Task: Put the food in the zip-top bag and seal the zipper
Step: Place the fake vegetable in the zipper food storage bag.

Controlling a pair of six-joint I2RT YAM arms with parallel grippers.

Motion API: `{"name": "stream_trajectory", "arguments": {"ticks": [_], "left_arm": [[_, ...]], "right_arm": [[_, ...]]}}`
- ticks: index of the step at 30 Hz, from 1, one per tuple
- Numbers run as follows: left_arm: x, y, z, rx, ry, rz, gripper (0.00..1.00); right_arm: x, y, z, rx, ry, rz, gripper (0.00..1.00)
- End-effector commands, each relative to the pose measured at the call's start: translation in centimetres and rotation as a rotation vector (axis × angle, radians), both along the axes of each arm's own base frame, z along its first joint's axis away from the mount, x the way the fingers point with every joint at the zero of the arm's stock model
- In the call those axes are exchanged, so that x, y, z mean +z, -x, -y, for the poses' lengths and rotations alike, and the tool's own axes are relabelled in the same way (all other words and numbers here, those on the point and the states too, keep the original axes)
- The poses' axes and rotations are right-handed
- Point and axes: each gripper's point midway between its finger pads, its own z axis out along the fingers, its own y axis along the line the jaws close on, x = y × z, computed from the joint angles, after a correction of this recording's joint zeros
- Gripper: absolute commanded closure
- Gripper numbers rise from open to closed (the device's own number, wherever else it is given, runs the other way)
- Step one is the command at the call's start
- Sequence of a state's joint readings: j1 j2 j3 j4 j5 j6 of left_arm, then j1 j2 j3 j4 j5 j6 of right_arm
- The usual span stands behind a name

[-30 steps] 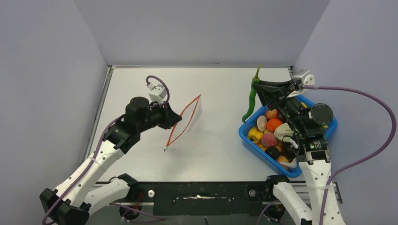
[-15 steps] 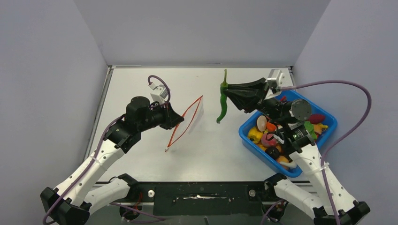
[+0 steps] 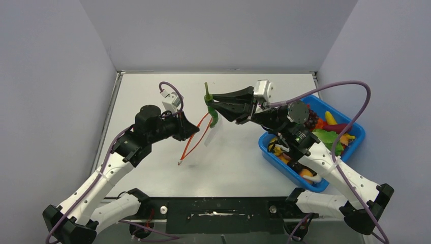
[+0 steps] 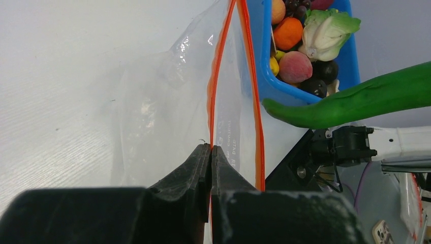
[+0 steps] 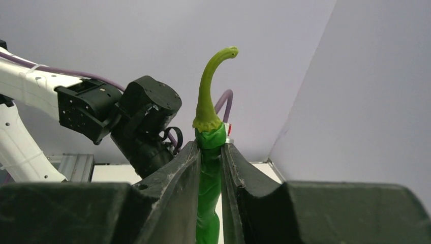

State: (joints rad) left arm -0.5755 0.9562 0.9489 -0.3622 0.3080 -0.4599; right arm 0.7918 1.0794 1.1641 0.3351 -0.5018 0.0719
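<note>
My left gripper [image 3: 192, 129] is shut on the near edge of the clear zip-top bag [image 3: 203, 133], holding it up with its mouth open; the orange-red zipper [image 4: 217, 81] runs up from the shut jaws [image 4: 210, 148] in the left wrist view. My right gripper [image 3: 216, 104] is shut on a long green chili pepper [image 3: 212, 113], which hangs right at the bag's open mouth. In the right wrist view the pepper [image 5: 208, 152] stands clamped between the fingers [image 5: 209, 147]. In the left wrist view the pepper [image 4: 356, 99] crosses at right. More toy food lies in the blue bin [image 3: 356, 140].
The blue bin [image 4: 256, 61] sits at the table's right side, holding an orange, a peach, grapes, a lettuce piece and others. Grey walls enclose the table on three sides. The right arm stretches leftward over the table's middle.
My right gripper has carried the green pepper leftward from above the bin to the bag's open mouth. The left gripper has held the bag in place.
</note>
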Motion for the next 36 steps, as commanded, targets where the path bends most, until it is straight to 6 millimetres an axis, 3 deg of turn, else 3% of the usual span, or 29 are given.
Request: {"name": "stream_trajectory", "arguments": {"ticks": [1,8,19,36], "left_arm": [[3.2,0.3,0.5,-0.029,0.067,0.088,1.0],[3.4,0.7,0.6,-0.04,0.09,0.097,1.0],[3.5,0.9,0.5,-0.045,0.088,0.097,1.0],[5.1,2.3,0.7,-0.107,0.124,0.11,1.0]], "right_arm": [[5.3,1.0,0.8,-0.044,-0.13,0.168,0.92],[5.7,0.6,0.4,-0.06,-0.177,0.198,0.92],[3.3,-0.2,-1.0,-0.057,-0.11,0.212,0.92],[-8.5,-0.1,-1.7,-0.031,0.306,0.342,0.87]]}}
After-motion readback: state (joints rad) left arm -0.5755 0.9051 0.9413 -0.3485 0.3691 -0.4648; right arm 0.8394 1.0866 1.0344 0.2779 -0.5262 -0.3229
